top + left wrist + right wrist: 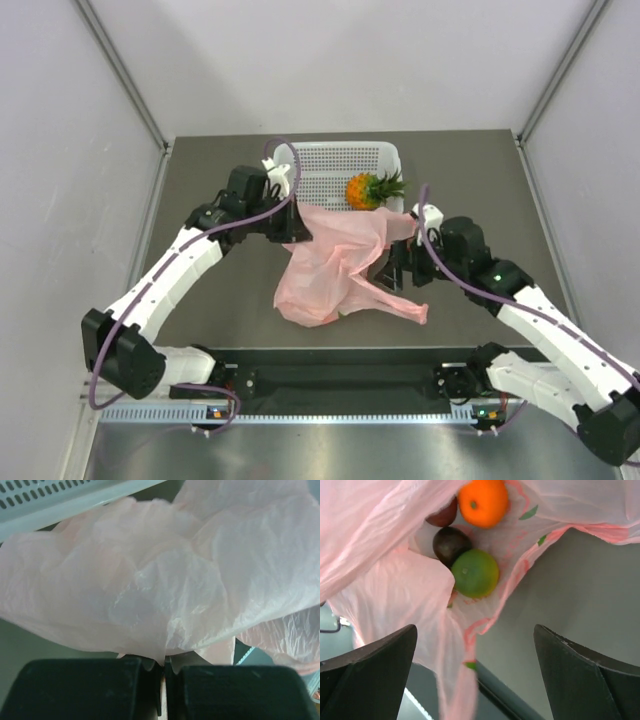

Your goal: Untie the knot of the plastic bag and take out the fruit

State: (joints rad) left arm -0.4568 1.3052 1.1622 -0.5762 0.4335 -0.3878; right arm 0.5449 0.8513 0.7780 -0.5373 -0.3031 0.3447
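My left fingers (90,685) are pinched shut on the bag (330,270) edge, and my right fingers (370,670) are wide open at its mouth. The film's flimsy and slippery (I'd grab fruit, not plastic). The round fruit (475,572) sits inside, mid-counter (220,300), and the pineapple (368,190) is in the basket (330,160) beyond.

My left arm (175,265) reaches forward and bends inward at the elbow. Its left gripper (163,675) has both fingers pressed together, pinching a fold of the plastic bag (165,580). My right arm (540,315) angles in from the right, and my right gripper (475,635) has its fingers spread wide apart.
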